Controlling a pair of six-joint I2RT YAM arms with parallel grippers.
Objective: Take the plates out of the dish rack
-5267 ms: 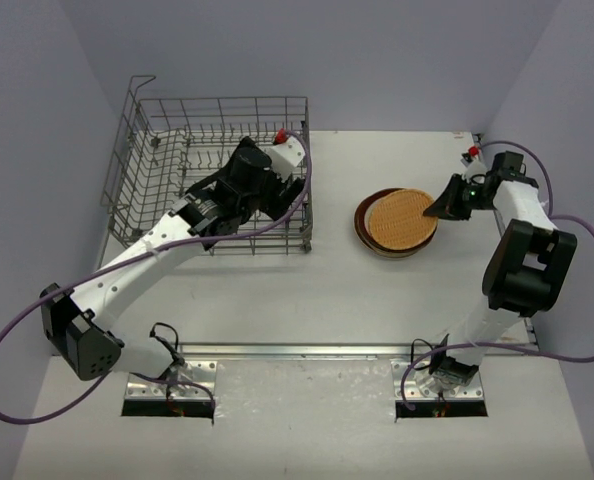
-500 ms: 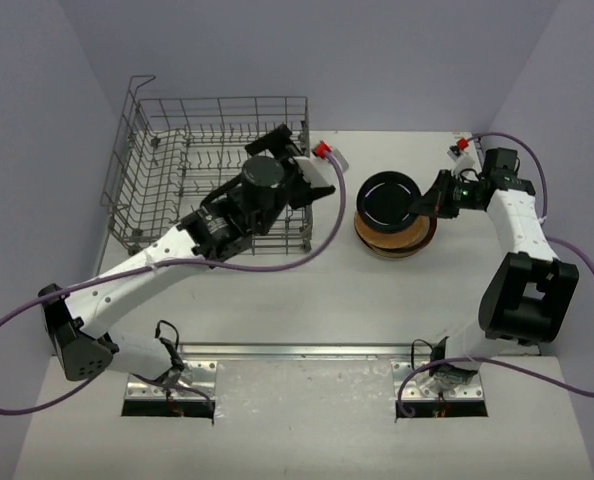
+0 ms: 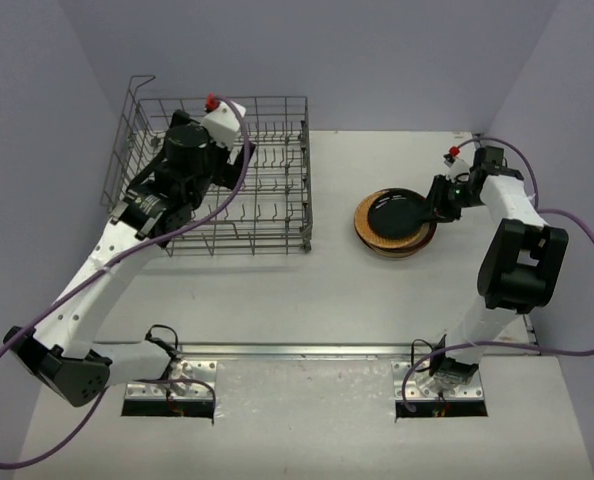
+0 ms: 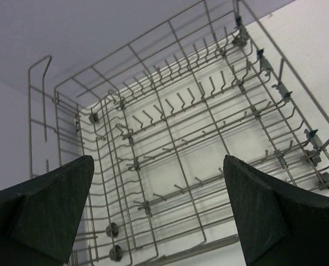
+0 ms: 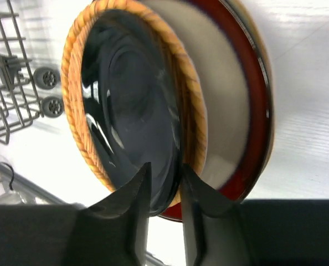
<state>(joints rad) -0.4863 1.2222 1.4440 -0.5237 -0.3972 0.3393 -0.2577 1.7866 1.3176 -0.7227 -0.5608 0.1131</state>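
Right gripper (image 5: 165,169) astride black plate (image 5: 126,105) rim (grip unclear); snagged retreat could drag it off stack (image 5: 225,111); left gripper (image 4: 158,166) spread

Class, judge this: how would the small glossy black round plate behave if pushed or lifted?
The small glossy black round plate shows sharp reflections, so probably slippery. It looks glazed ceramic: likely rigid yet breakable. Lying flat atop the stacked round plates, it would probably slide, not roll.

Dish rack (image 3: 269,190): one. Plates (image 3: 395,212) visible in stack: at least four. Hands: two, left hand (image 4: 158,166), right hand (image 5: 165,169).
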